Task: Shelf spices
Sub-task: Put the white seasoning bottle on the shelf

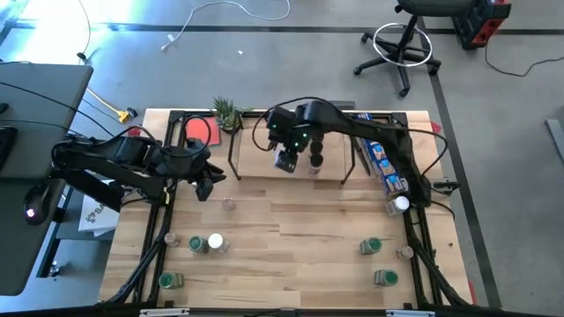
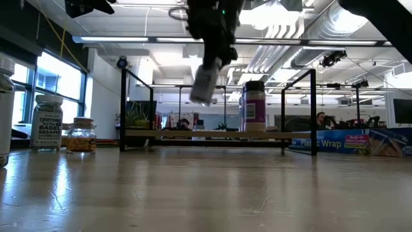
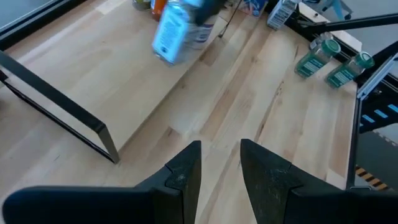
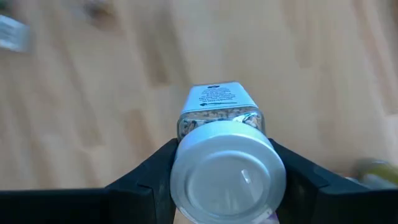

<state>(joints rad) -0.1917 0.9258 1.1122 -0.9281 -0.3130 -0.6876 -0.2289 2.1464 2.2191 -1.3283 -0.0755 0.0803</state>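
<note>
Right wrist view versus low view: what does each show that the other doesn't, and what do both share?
Only the right wrist view shows the right end effector gripping the white-lidded jar by its round lid, fingers on either side.

Only the low view shows the jar hanging tilted above the shelf, a dark-lidded jar already standing there, and three more jars on the table.

Both show the same held jar and wood beneath.

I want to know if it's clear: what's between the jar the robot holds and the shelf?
Nothing: in the low view the held jar hangs above the shelf, only air between.
</note>
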